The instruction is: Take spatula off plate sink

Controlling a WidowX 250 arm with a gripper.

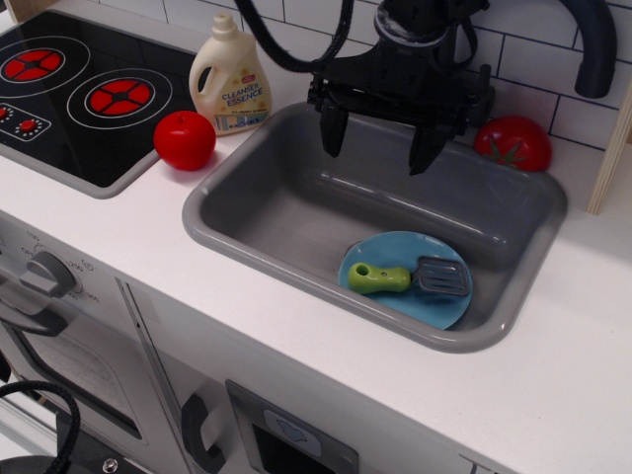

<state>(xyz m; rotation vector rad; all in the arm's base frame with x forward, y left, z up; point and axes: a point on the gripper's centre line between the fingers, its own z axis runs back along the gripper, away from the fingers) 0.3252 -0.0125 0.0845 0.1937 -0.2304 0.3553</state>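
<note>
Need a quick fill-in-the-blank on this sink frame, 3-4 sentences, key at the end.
1. The spatula lies on the light-blue ____, inside the sink.
2. The gripper hangs above the sink with its fingers ____ and holding nothing.
3. The spatula's handle is lime-____.
4. The bottle stands between the stovetop and the ____.

Missing words: plate; open; green; sink
</note>
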